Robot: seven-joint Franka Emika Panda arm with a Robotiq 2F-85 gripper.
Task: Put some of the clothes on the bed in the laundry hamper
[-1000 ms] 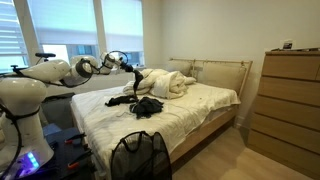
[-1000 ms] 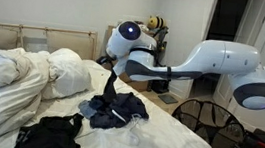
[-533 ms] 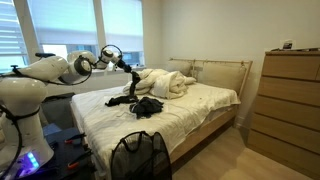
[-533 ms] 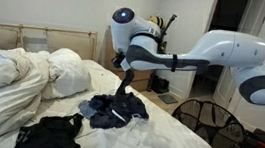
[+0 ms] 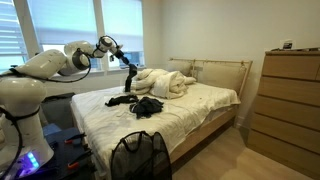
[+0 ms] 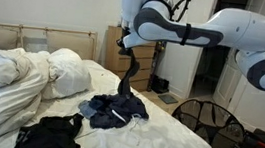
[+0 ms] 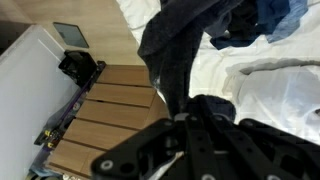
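Observation:
My gripper (image 5: 127, 60) (image 6: 128, 45) is shut on a dark navy garment (image 6: 125, 85) and holds it high above the bed. The garment hangs down in a stretched strip. Its lower end still lies bunched on the white bed (image 6: 114, 109) (image 5: 119, 99). In the wrist view the dark cloth (image 7: 176, 50) runs up from my jaws (image 7: 198, 128). A black pile of clothes (image 5: 148, 106) (image 6: 49, 133) lies further in on the bed. The black mesh laundry hamper (image 5: 139, 157) (image 6: 207, 121) stands on the floor at the foot of the bed.
A crumpled white duvet and pillows (image 6: 22, 72) (image 5: 168, 82) lie at the head of the bed. A wooden dresser (image 5: 287, 105) stands by the wall. Windows (image 5: 90, 25) are behind the arm. A wooden floor (image 7: 105, 110) lies beside the bed.
My gripper has risen steadily with the navy garment in it, pulling the cloth up into a longer hanging strip. The black pile and the hamper have not moved.

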